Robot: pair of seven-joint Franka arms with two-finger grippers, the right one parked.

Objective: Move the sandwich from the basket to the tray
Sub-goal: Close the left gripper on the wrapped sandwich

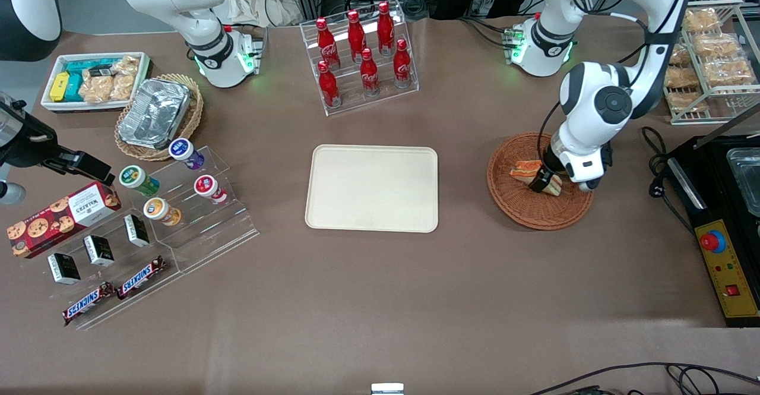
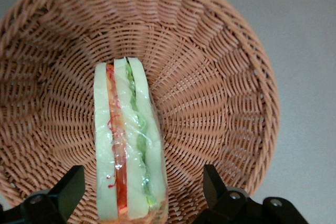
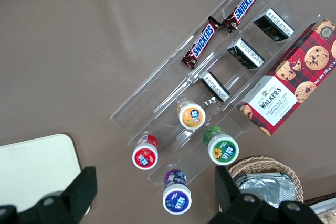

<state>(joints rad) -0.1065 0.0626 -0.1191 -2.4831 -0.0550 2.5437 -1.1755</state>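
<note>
My gripper (image 1: 544, 181) hangs above the basket (image 1: 534, 211), its two fingers (image 2: 65, 190) spread wide either side of the sandwich (image 2: 131, 145), gripping nothing. I count one sandwich in the front view, lying in the basket. One tray (image 1: 372, 187) sits bare mid-table; six red cola bottles (image 1: 362, 56) stand on their rack, farther from the front camera.

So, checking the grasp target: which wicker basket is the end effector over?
The reddish-brown basket holding the sandwich; the open end effector straddles it. The tan basket holds foil.
</note>
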